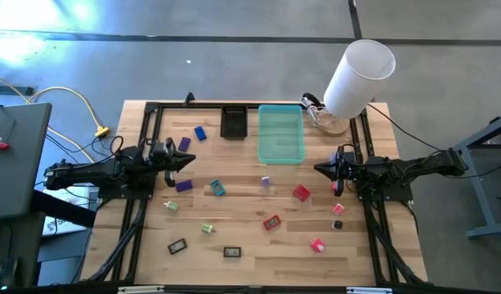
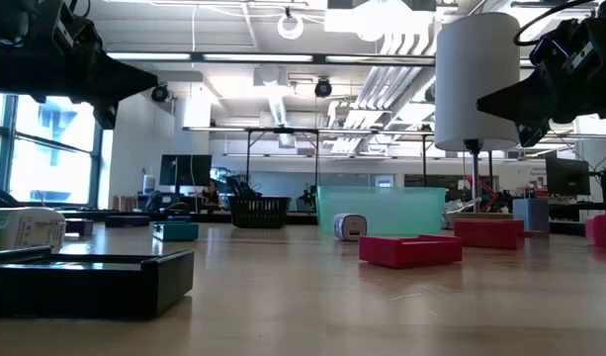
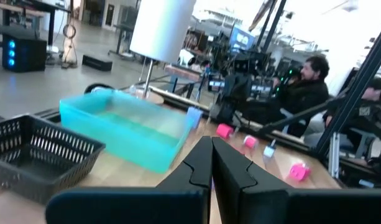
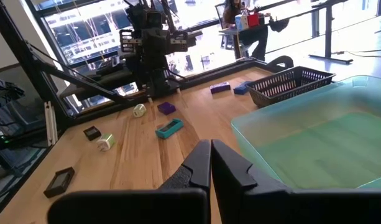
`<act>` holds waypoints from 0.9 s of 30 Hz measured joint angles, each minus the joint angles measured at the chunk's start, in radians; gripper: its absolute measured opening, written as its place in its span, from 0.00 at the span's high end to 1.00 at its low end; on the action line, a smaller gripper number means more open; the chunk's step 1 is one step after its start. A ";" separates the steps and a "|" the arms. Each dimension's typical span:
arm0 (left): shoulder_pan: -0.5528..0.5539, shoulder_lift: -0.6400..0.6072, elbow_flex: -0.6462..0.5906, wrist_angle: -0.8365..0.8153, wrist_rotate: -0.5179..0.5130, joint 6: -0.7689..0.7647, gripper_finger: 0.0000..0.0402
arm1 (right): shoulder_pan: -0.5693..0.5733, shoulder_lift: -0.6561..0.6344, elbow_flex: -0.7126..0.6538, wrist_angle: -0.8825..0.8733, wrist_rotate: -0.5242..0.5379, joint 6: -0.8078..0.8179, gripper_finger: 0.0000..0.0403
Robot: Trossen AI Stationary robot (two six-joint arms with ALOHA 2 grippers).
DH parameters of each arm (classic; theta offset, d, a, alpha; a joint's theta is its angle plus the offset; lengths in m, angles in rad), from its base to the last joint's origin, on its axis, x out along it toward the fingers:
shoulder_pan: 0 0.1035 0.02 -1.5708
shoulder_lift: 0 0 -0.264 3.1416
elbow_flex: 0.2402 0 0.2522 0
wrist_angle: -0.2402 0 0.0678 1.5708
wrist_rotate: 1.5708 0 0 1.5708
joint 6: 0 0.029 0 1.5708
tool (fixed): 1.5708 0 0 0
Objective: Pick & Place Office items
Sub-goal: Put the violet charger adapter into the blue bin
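Several small office items lie scattered flat on the wooden table [image 1: 250, 269]: a blue piece [image 1: 200, 133], purple pieces [image 1: 183, 186], a teal one [image 1: 217, 189], green ones [image 1: 207, 229], black ones [image 1: 177, 245], red ones [image 1: 301, 193] and pink ones [image 1: 317, 244]. My left gripper [image 1: 189, 159] hovers shut and level above the table's left side, pointing right; its joined fingers [image 3: 210, 149] hold nothing. My right gripper [image 1: 318, 169] hovers shut and level over the right side, pointing left, its joined fingers [image 4: 210, 152] also holding nothing. Both hang well above the tabletop in the low view.
A translucent teal tray [image 1: 280, 133] and a small black mesh tray [image 1: 234, 122] stand side by side at the far edge. A tall white cylinder [image 1: 359, 76] rises at the far right corner. A black frame [image 1: 152, 114] borders the table. People sit in the room beyond.
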 joint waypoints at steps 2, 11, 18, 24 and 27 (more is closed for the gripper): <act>0.000 0.000 0.000 0.003 -0.001 0.024 1.00 | 0.000 0.000 0.000 0.008 0.024 -0.017 1.00; 0.000 0.007 0.000 0.020 -0.002 0.075 1.00 | 0.000 0.000 0.010 0.018 0.020 -0.180 1.00; 0.001 0.015 0.000 0.041 -0.003 0.175 1.00 | 0.000 0.092 0.159 -0.044 0.025 -0.235 0.93; 0.001 0.017 0.000 0.042 -0.003 0.227 1.00 | 0.000 0.279 0.354 -0.282 0.071 -0.206 0.69; 0.001 0.017 0.000 0.049 -0.003 0.228 1.00 | 0.000 0.376 0.472 -0.470 0.090 -0.101 0.54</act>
